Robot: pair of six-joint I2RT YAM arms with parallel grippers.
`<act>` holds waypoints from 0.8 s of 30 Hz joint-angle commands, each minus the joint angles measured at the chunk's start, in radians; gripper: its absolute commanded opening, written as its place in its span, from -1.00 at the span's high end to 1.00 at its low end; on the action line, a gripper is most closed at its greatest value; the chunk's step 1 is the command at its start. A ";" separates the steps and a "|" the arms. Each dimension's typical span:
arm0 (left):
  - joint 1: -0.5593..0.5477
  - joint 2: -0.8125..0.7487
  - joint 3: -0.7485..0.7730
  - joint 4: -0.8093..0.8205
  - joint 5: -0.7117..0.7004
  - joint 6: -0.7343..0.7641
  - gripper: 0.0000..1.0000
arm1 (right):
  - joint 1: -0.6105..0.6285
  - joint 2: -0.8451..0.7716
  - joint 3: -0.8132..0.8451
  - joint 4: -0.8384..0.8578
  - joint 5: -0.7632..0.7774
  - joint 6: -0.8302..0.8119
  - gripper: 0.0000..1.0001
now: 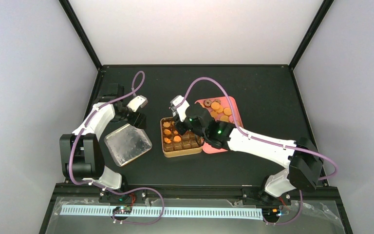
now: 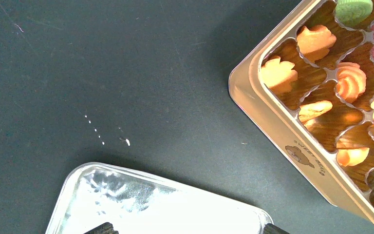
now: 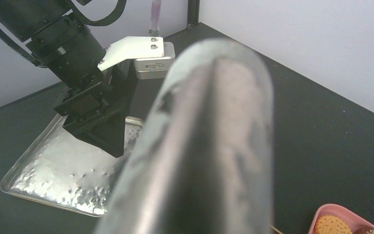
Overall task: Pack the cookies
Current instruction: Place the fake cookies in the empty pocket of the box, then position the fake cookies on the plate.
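Blurred and huge across the right wrist view: metal tongs (image 3: 209,146), carried by the right tool (image 1: 180,124) above the brown tin (image 1: 182,152). Tool closed on the shaft, by all appearances. Fingers themselves hidden behind it, tong tips out of sight too, so no telling of a biscuit between them.

Cookies (image 2: 315,41) split between two places. Several orange ones plus a green and a pink already seated in the tin's compartments. More waiting on the pink plate (image 1: 237,119) just beside the tin, under the right forearm.

Left tool (image 3: 100,129) spread wide and empty, hovering low over the silver lid (image 2: 175,209) on the dark surface (image 2: 102,73), near the tin's left side.

Likely trouble from here:
- Too hard a squeeze on the tongs, cracking a small biscuit.
- Too light a squeeze, dropping it onto a divider or into a compartment already taken.
- Tong tips lowered blind into the tin, catching a partition and shoving the whole tin across the surface.
- Right forearm low over the plate, sweeping loose cookies off its rim on the reach for another.
- Two arms close together at the tin, with little room to spare for a wide swing.
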 commanded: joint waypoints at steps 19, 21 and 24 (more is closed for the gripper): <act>0.011 -0.015 0.032 -0.013 0.034 0.011 -0.60 | -0.315 -0.323 -0.300 0.016 -0.023 0.116 0.37; 0.010 -0.014 0.032 -0.012 0.033 0.012 -0.60 | -0.326 -0.331 -0.330 0.027 -0.025 0.125 0.33; 0.010 -0.013 0.034 -0.014 0.034 0.010 -0.61 | -0.331 -0.318 -0.355 0.040 -0.032 0.131 0.26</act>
